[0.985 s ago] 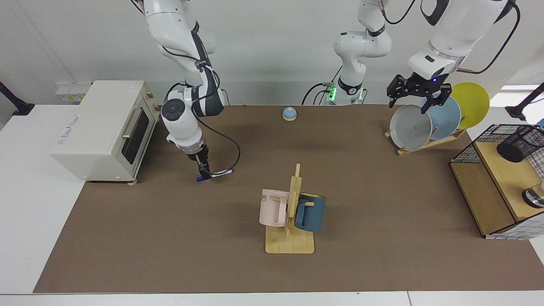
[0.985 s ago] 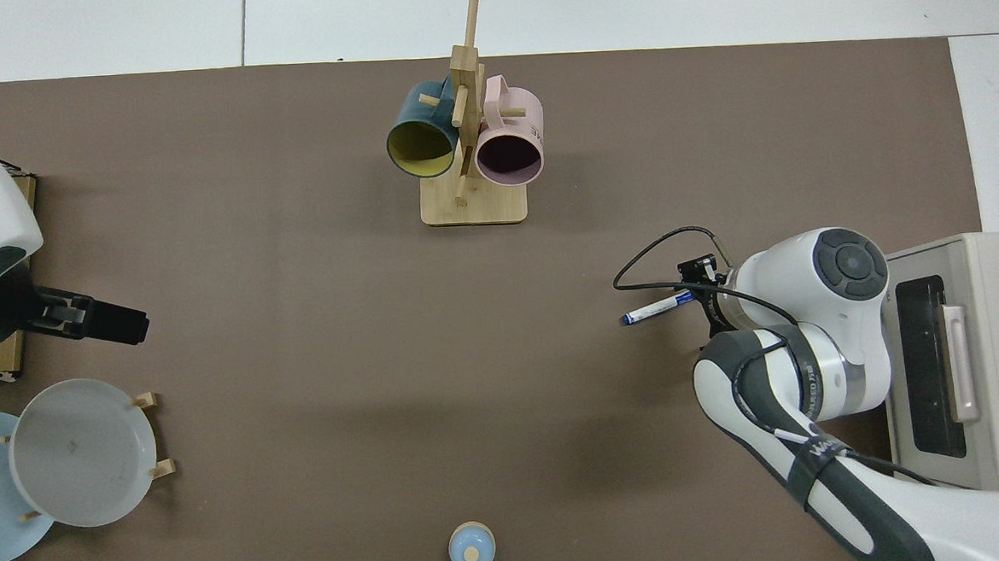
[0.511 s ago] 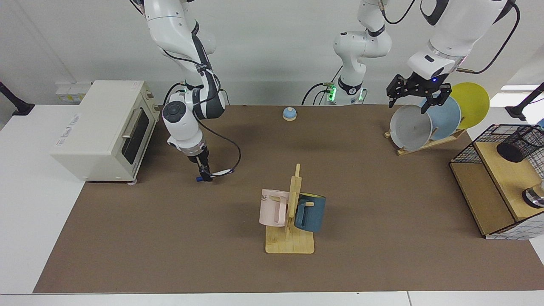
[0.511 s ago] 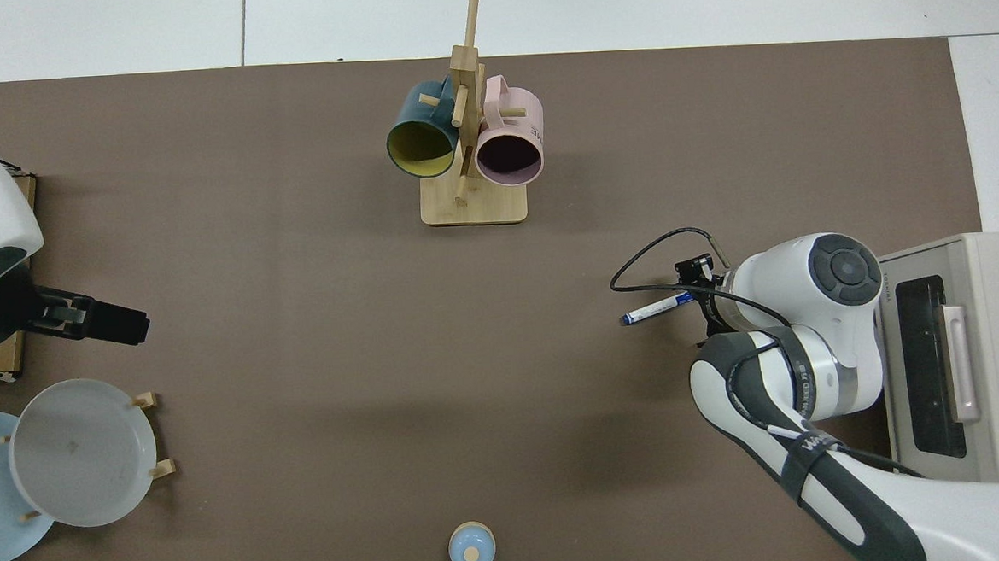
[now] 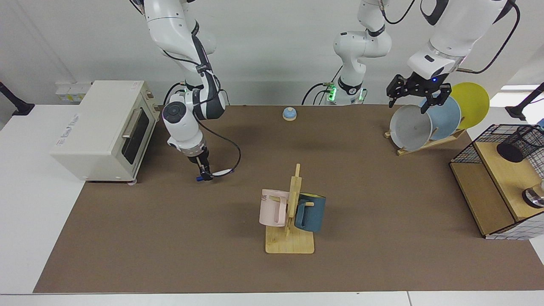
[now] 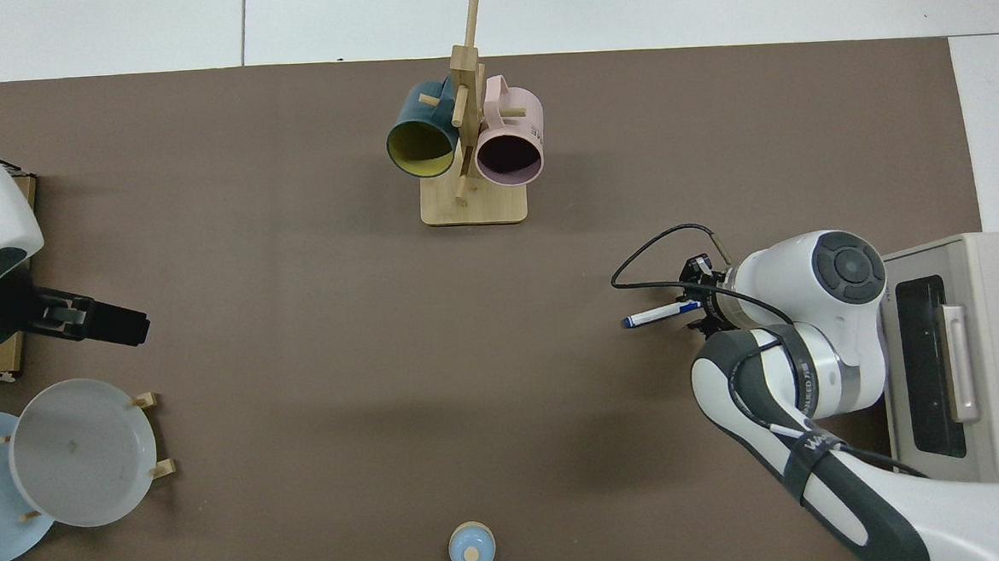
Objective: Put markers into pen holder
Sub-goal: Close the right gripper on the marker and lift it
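My right gripper [image 5: 205,175] is shut on the marker [image 5: 217,173], a slim white pen with a blue cap, and holds it nearly level, low over the brown mat, in front of the toaster oven. From above, the marker [image 6: 657,314] sticks out sideways from the right gripper [image 6: 699,306]. The pen holder [image 5: 517,145], a black mesh cup, lies tilted on the wooden shelf of the wire basket at the far side of the table; the top view hides it. My left gripper [image 5: 415,102] waits open above the plate rack, holding nothing.
A toaster oven [image 5: 102,129] stands beside the right arm. A wooden mug tree [image 5: 290,221] with a pink and a blue mug is mid-table. The rack of plates [image 5: 429,123], the wire basket [image 5: 488,187] and a small blue bell [image 5: 289,113] also stand here.
The right arm has risen slightly with the marker in its grip, and the marker has turned a little closer to level. The left arm has not moved.
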Controlling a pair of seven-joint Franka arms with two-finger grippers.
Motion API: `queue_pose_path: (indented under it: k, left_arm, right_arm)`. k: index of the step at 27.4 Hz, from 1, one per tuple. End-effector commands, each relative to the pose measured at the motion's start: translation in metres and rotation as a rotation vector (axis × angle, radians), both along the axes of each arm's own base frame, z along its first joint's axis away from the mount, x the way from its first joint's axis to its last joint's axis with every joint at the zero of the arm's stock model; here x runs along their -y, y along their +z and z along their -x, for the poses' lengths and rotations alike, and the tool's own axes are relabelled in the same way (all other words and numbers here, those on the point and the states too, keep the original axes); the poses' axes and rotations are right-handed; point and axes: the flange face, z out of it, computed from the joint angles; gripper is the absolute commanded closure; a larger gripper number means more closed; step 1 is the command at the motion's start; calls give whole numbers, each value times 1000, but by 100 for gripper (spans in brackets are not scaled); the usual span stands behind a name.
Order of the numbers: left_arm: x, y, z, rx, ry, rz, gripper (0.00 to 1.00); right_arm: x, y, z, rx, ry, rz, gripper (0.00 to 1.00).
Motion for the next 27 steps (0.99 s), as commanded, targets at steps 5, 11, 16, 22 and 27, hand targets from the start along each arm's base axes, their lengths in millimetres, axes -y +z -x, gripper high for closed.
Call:
queue_pose_path:
  k: [5, 11, 16, 22, 27]
  left_arm:
    - [-4, 3, 8, -9, 16, 5, 0]
    - [-6, 4, 8, -7, 20, 3, 0]
    - [-11, 3, 8, -15, 32, 3, 0]
    - [-14, 2, 10, -29, 66, -3, 0]
    - [-14, 2, 10, -27, 66, -3, 0]
  right_arm:
    - [6, -6, 0, 0, 3, -15, 100]
    - [11, 8, -2, -5, -1, -15, 100]
    - [7, 50, 2, -12, 19, -16, 100]
    - [0, 127, 8, -40, 49, -17, 100]
    - [-2, 187, 21, -43, 68, -17, 100]
